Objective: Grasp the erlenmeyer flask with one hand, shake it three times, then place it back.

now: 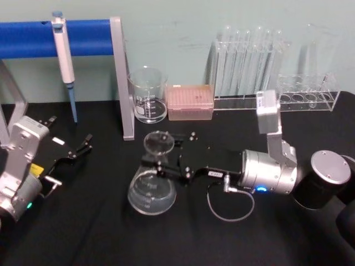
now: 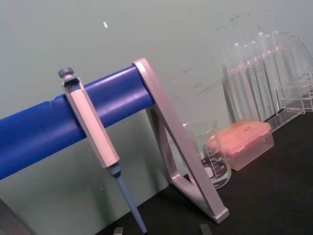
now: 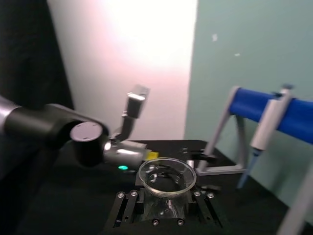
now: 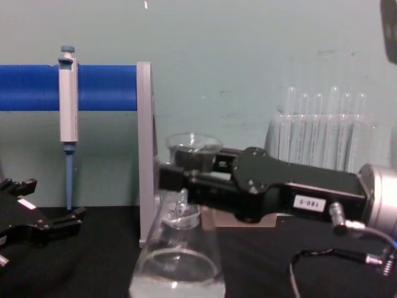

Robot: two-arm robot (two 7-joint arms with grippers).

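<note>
Take the beaker [image 1: 148,94] as your marker. The erlenmeyer flask [image 1: 152,188] is in front of it, nearer your robot and well apart from it, upright with its mouth facing up. Your right gripper [image 1: 161,159] reaches in level from the right of that spot. Its jaws are drawn in on the flask's neck just under the flared rim, one finger on each side, and the wide base hangs below them. You cannot tell whether the base rests on the black table [image 1: 100,233] or sits just above it. Your left gripper [image 1: 67,136] lies far to the left of the beaker, past the grey stand post [image 1: 123,83], with its fingers spread and holding nothing.
</note>
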